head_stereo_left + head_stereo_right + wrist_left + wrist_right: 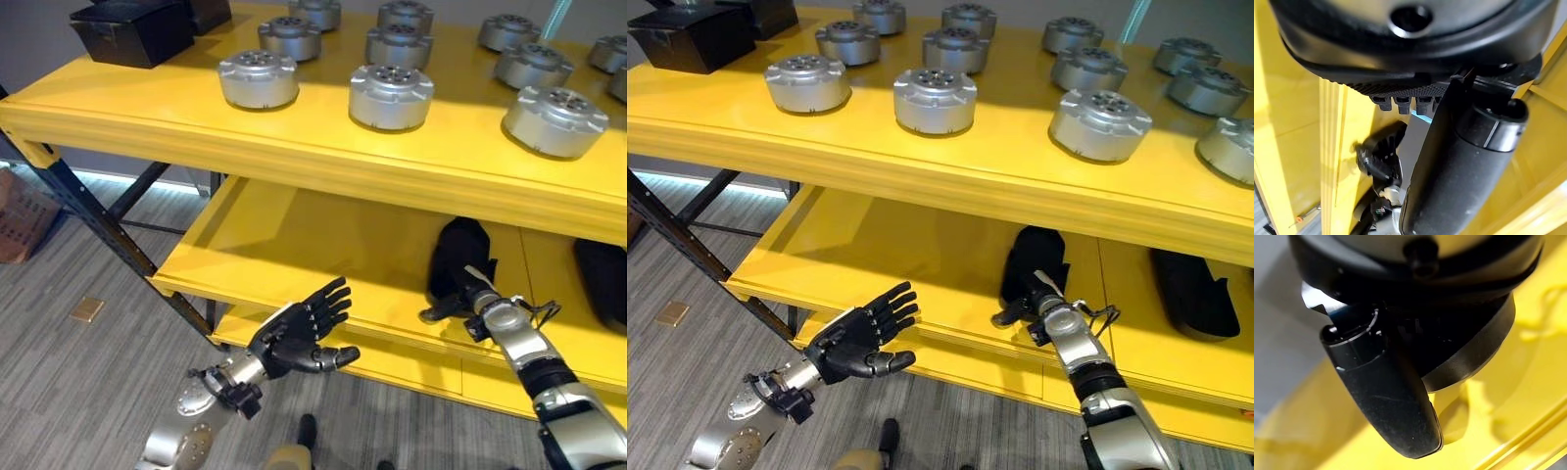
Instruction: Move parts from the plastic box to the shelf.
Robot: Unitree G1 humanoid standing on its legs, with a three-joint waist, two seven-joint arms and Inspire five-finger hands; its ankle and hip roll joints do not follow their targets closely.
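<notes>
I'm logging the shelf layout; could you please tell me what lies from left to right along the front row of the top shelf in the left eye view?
Black box → first silver part → second silver part → third silver part.

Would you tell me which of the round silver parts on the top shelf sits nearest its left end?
It is the silver part in the front row beside the black box; every other part on the top shelf lies to its right.
</notes>
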